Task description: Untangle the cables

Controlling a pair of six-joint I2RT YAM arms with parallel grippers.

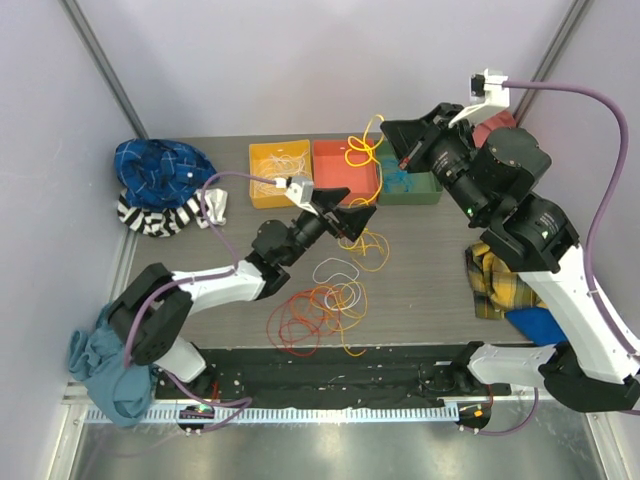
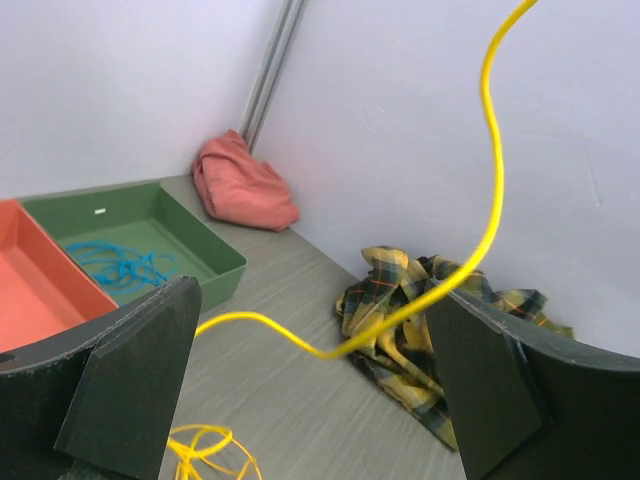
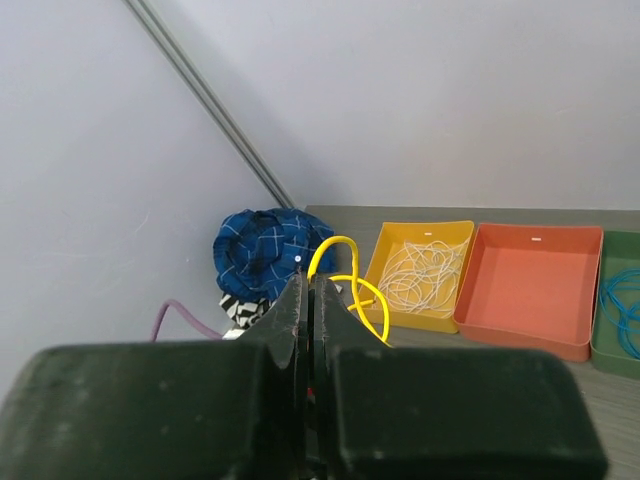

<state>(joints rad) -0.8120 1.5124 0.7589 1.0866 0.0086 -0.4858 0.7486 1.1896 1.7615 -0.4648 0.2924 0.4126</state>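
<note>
Two jaws pressed together on the right gripper (image 3: 310, 287), pinching the yellow cable (image 3: 337, 239), which arches just above the tips. We note the left gripper (image 2: 315, 315) with jaws spread wide; the yellow cable crosses the gap between them, sagging midway. Beneath the left jaws, toward the arm bases, red, orange and white cables (image 1: 300, 318) lie looped on the table (image 1: 425, 290).

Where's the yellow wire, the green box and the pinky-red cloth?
yellow wire (image 2: 498, 185), left wrist view, upright stretch
green box (image 2: 175, 235), left wrist view, bare floor
pinky-red cloth (image 2: 245, 185), left wrist view, its middle
</note>
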